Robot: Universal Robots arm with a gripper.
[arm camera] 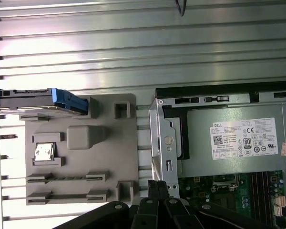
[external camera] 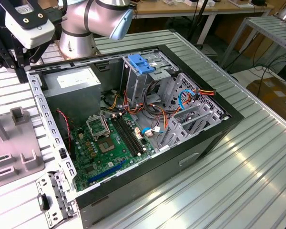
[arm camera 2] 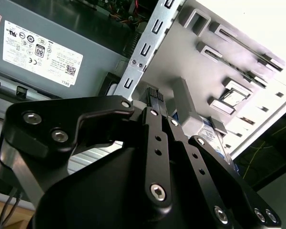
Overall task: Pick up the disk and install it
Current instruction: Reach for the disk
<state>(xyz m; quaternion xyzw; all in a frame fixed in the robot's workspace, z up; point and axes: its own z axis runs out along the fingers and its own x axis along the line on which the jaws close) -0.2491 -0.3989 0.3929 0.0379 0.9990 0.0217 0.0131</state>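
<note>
Spreading across the scene is the ribbed metal table (external camera: 248, 186), and on it lies the open computer case (external camera: 207, 143), its side panel off and the green board inside showing. At the case's far end stands the robot arm (external camera: 86, 21), bent over the corner on the exterior view's left. Inside that corner sits the big grey power supply box (arm camera: 238, 143) with its white sticker. Just beside the case, outside it, lies a grey holder plate (arm camera: 112, 157) with slots and pegs.

The disk (arm camera: 35, 99) rests on edge at one corner of that plate, its blue rails showing, well apart from the case. The pincer (arm camera: 162, 187) hangs above the seam between plate and case, near the case's metal rim; its fingers appear clenched together with nothing between them, and it is clear of the disk.

By my reading the task has barely begun: the disk is not yet grasped, so both the pick-up and the install are left.
</note>
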